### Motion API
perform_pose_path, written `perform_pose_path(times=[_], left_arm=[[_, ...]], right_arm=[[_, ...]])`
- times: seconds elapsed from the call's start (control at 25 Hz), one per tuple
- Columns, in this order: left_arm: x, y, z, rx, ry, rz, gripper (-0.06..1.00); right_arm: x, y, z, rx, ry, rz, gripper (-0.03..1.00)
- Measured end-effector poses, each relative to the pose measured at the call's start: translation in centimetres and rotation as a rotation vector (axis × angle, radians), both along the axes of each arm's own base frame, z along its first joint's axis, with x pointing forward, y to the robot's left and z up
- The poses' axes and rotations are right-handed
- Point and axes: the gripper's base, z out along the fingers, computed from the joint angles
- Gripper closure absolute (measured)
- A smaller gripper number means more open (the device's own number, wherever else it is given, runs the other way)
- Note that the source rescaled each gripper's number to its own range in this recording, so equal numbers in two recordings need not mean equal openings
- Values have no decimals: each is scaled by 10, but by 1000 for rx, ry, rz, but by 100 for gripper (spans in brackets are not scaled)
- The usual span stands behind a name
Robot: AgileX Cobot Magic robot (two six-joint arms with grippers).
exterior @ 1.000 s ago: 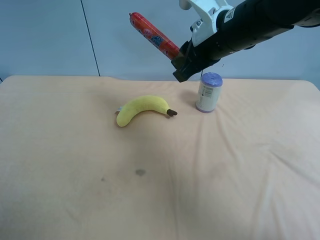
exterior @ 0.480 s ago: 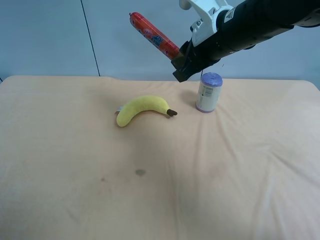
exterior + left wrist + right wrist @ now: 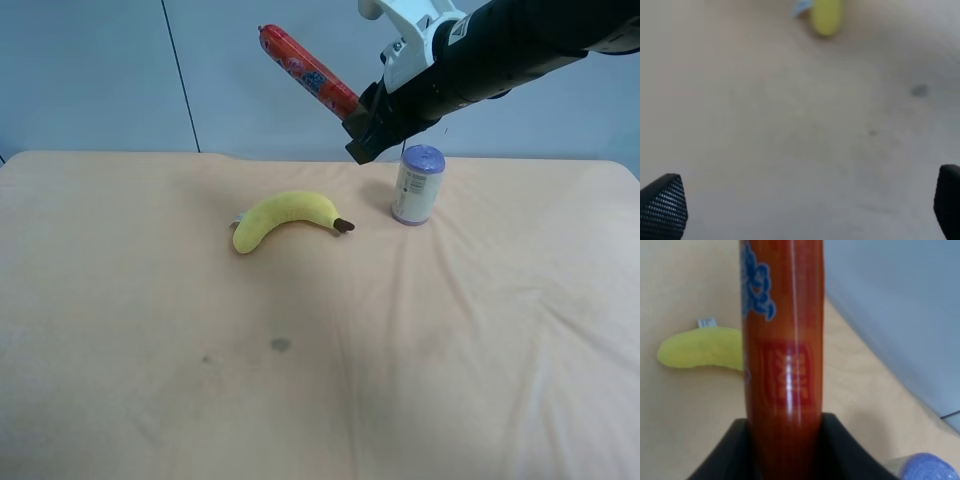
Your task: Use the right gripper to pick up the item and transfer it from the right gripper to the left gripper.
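Only the left gripper has moved in the last second: the black pointed right gripper stays clamped on the lower end of the slim red shiny-wrapped stick, high in the air. The black left gripper, jaws wide apart, holds nothing, so the handover waits

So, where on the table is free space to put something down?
The near half of the table, in front of the banana, is bare but for a small stain. The view's left side beside the banana is free too. Crowded: the back, where banana and can sit below the right gripper holding the item.
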Motion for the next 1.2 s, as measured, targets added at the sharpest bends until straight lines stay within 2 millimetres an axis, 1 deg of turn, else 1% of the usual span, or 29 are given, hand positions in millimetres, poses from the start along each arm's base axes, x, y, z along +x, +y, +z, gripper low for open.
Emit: perform_pose_path(times=[0.16,0.28,0.44,0.52,0.64,0.68,0.88,1.0,1.2], left_arm=[[24,-14,1,62,42,-161,-6],[41,-28,6,101,40,-269,-6],[66,-49,14,110,28,-349,-6],[80,-59,15,111,10,-366,-6],[99,-71,14,106,-63,-364,-6],[106,-75,15,105,-111,-354,-6],[131,-82,16,111,-265,-313,-6],[144,-88,12,115,-310,-309,-6],[152,-111,7,117,-391,-363,-6]], right_arm=[[0,0,0,1,0,0,96],[0,0,0,1,0,0,96],[0,0,0,1,0,0,96],[0,0,0,1,0,0,96],[0,0,0,1,0,0,96],[0,0,0,1,0,0,96],[0,0,0,1,0,0,96],[0,0,0,1,0,0,96],[0,0,0,1,0,0,96]])
